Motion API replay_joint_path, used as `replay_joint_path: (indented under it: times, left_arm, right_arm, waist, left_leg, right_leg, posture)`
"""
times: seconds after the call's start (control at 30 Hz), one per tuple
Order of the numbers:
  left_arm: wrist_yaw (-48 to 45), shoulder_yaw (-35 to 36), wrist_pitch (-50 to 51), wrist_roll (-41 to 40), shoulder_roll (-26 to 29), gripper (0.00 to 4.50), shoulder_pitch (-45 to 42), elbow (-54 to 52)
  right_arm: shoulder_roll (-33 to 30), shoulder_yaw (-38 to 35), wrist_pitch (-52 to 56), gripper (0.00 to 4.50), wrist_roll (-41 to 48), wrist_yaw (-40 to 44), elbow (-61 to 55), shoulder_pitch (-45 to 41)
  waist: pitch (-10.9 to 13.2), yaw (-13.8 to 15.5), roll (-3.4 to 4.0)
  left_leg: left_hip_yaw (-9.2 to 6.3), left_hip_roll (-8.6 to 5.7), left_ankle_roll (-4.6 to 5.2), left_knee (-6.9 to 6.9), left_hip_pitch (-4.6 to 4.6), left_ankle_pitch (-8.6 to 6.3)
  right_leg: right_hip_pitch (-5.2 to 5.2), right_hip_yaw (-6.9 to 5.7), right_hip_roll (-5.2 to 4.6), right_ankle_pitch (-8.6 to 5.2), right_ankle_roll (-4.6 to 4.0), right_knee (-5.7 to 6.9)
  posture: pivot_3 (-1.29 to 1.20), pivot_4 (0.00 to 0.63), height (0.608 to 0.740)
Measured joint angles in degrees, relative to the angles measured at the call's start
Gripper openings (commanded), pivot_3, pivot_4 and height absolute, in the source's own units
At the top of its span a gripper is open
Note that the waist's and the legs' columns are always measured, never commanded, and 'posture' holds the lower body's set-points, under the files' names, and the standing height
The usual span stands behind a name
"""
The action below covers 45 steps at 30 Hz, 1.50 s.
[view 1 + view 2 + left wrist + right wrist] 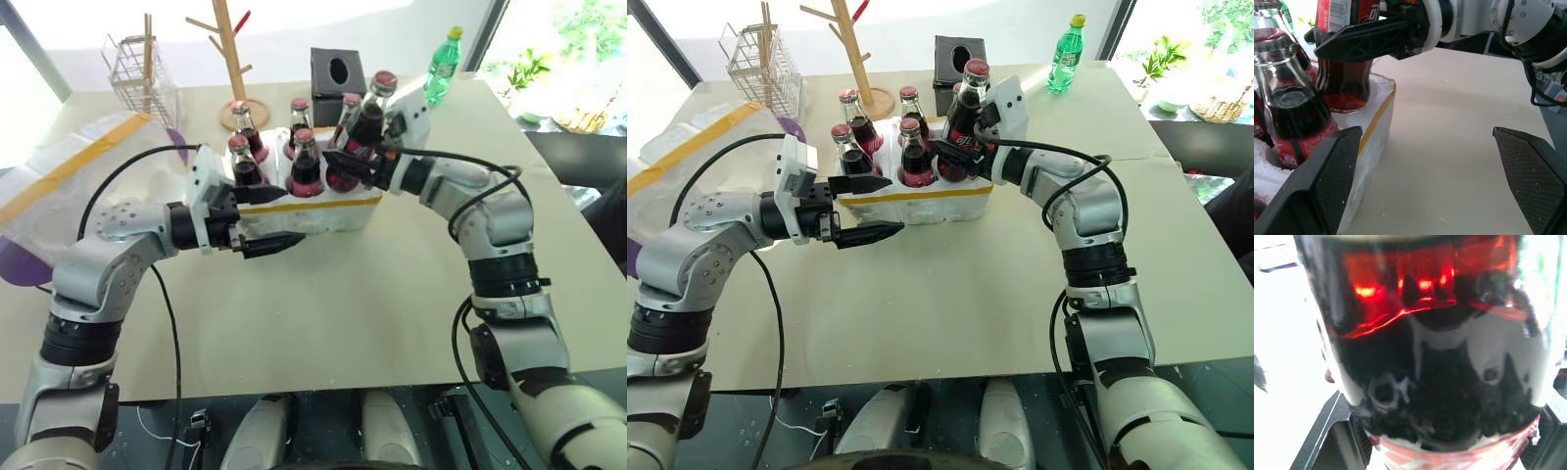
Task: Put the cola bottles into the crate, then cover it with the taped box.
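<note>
The crate [318,213], a low white foam block with a thin yellow band, sits mid-table with several cola bottles [305,163] standing in its holes. My right gripper [955,152] is shut on one more cola bottle [966,101], held upright and higher than the others over the crate's right end, its base at the foam rim [1376,125]. That bottle [1435,357] is very close in the right wrist view. My left gripper [872,208] is open and empty, level at the crate's front left corner. The taped box [69,171] lies at the far left.
Behind the crate stand a black tissue box [338,70], a green plastic bottle [442,65], a wooden peg stand [231,61] and a wire basket [137,69]. Bare tabletop [343,304] lies in front of the crate.
</note>
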Motion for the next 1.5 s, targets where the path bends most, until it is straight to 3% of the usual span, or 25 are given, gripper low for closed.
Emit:
replay_joint_path:
  times: [0.27, 0.33, 0.4, 0.53, 0.7, 0.83, 0.97, 1.13, 1.23, 1.3, 1.4, 1.5]
  left_arm:
    - [0.04, 0.16, -0.01, 0.01, 0.37, 4.50, 0.56, 0.03]
    - [0.00, 0.17, -0.02, 0.04, 0.59, 4.50, 0.56, 0.05]
    - [-0.02, 0.22, -0.02, 0.05, 0.77, 4.50, 0.56, 0.10]
    - [-0.09, 0.63, -0.01, -0.08, 1.58, 4.50, 0.57, 0.08]
    - [0.56, 4.97, 1.01, -1.50, 4.60, 4.50, 2.30, -1.21]
    - [1.23, 14.86, 5.13, -5.21, 11.70, 4.50, 8.52, -5.39]
    - [-1.33, 29.37, 9.71, -7.47, 20.40, 4.50, 19.76, -8.61]
    - [-14.43, 49.98, 11.91, -1.76, 27.32, 4.50, 42.25, -8.73]
    - [-24.97, 60.85, 5.82, 8.63, 30.16, 4.50, 55.35, 0.27]
    - [-27.49, 62.87, -1.19, 14.89, 32.83, 4.50, 57.25, 9.43]
    - [-28.50, 61.98, -9.39, 19.87, 36.39, 4.50, 56.00, 20.46]
    - [-27.54, 51.23, -18.44, 21.67, 44.89, 4.50, 45.33, 39.38]
  right_arm:
    - [0.28, 1.17, -1.17, 2.88, -3.63, 0.97, 5.60, 0.38]
    - [0.27, 1.23, -1.13, 3.91, -4.07, 1.43, 5.67, 0.38]
    - [0.24, 1.30, -1.12, 4.43, -4.12, 2.22, 5.55, 0.39]
    - [-1.06, 1.46, 0.53, 4.43, -3.76, 4.62, 1.47, 2.39]
    - [-6.99, -1.35, 7.37, 4.43, 1.18, 8.37, -7.14, 5.27]
    - [-15.85, -7.36, 13.06, 4.43, 7.05, 12.41, -15.23, 6.97]
    - [-23.03, -12.50, 17.93, 4.43, 13.13, 16.37, -19.91, 7.57]
    - [-27.32, -14.39, 19.69, 4.43, 19.72, 21.64, -24.95, 8.28]
    - [-28.19, -14.56, 18.81, 4.43, 21.44, 24.32, -25.08, 7.86]
    - [-28.20, -14.25, 18.01, 4.43, 22.06, 25.56, -24.62, 6.76]
    - [-28.23, -13.77, 17.37, 4.43, 23.21, 26.79, -24.60, 5.08]
    - [-28.10, -12.70, 16.99, 4.43, 24.04, 28.38, -23.87, 3.66]
  waist:
    - [0.00, -0.08, 0.01]
    - [0.00, -0.06, 0.00]
    - [-0.01, -0.09, 0.00]
    - [-0.01, -0.05, 0.00]
    - [0.00, 0.10, 0.01]
    - [0.01, 0.01, 0.01]
    - [0.01, -0.11, 0.04]
    - [0.02, -0.06, 0.06]
    - [0.00, 0.13, 0.09]
    - [0.00, 0.67, 0.10]
    - [-0.01, 1.10, 0.08]
    - [-0.02, 1.76, 0.01]
  left_leg:
    - [0.01, 0.00, 0.01, -0.01, -0.04, -0.01]
    - [0.01, 0.00, 0.01, -0.01, -0.02, 0.00]
    - [0.01, 0.01, 0.01, -0.01, 0.00, -0.01]
    - [0.00, 0.01, 0.01, -0.01, -0.01, -0.01]
    - [0.00, 0.01, 0.02, -0.02, -0.03, -0.01]
    - [0.01, 0.03, 0.06, -0.06, -0.04, -0.04]
    - [0.12, 0.13, 0.27, -0.11, 0.02, -0.17]
    - [0.24, 0.25, 0.44, -0.13, 0.03, -0.27]
    - [0.32, 0.34, 0.50, -0.16, 0.07, -0.32]
    - [0.27, 0.35, 0.49, -0.17, 0.08, -0.33]
    - [0.28, 0.33, 0.49, -0.16, 0.07, -0.34]
    - [0.26, 0.31, 0.48, -0.15, 0.06, -0.34]
  right_leg:
    - [-0.05, 0.00, 0.00, 0.00, 0.00, 0.00]
    - [-0.03, 0.00, 0.00, 0.00, 0.00, 0.00]
    - [-0.01, 0.00, 0.01, 0.00, 0.00, 0.00]
    - [-0.02, 0.00, 0.01, 0.00, 0.00, 0.00]
    - [-0.04, 0.00, 0.00, 0.00, 0.00, -0.01]
    - [-0.06, 0.00, 0.00, 0.00, 0.00, -0.06]
    - [-0.03, 0.03, 0.06, -0.01, 0.00, -0.11]
    - [0.00, 0.03, 0.13, -0.01, -0.02, -0.19]
    - [0.04, 0.01, 0.15, 0.01, -0.06, -0.26]
    - [0.10, -0.06, 0.11, 0.02, -0.09, -0.29]
    - [0.11, -0.08, -0.02, 0.03, -0.13, -0.35]
    - [0.08, -0.12, 0.07, 0.06, -0.11, -0.30]
  posture:
    - [0.00, 0.150, 0.740]
    - [0.00, 0.150, 0.740]
    - [0.00, 0.150, 0.740]
    - [0.00, 0.150, 0.740]
    - [0.00, 0.150, 0.740]
    - [0.00, 0.150, 0.740]
    - [0.00, 0.150, 0.740]
    - [0.00, 0.150, 0.740]
    - [0.00, 0.150, 0.740]
    - [0.00, 0.150, 0.740]
    - [0.00, 0.150, 0.740]
    - [0.00, 0.150, 0.740]
